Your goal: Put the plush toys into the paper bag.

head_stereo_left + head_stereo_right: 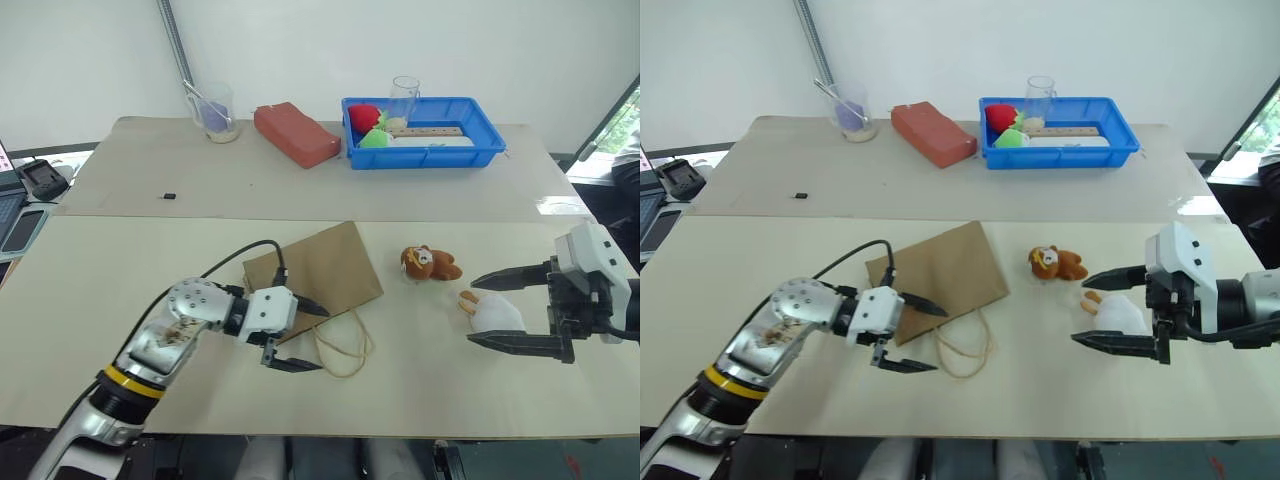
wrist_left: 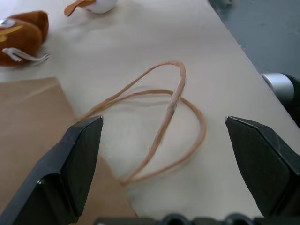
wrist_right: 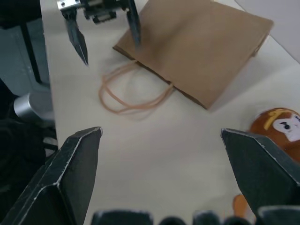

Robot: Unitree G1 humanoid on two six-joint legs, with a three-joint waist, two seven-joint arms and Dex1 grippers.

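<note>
Lying flat on the table (image 1: 120, 300), the paper bag (image 1: 315, 268) has its cord handles (image 1: 345, 348) between the left gripper's (image 1: 297, 336) spread fingers. The right gripper (image 1: 508, 312), jaws wide, hovers over the white bunny (image 1: 492, 312); the brown animal (image 1: 428, 263) lies just beyond.

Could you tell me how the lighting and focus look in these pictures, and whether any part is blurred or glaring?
Head views: even, soft light, faint shadows under the paper bag and brown toy; bright glare at the window on the right edge. Left wrist view: cord handles sharp, the left pincer fingers close and soft, toys slightly blurred. Right wrist view: the right pincer fingers and bag fairly sharp.
</note>
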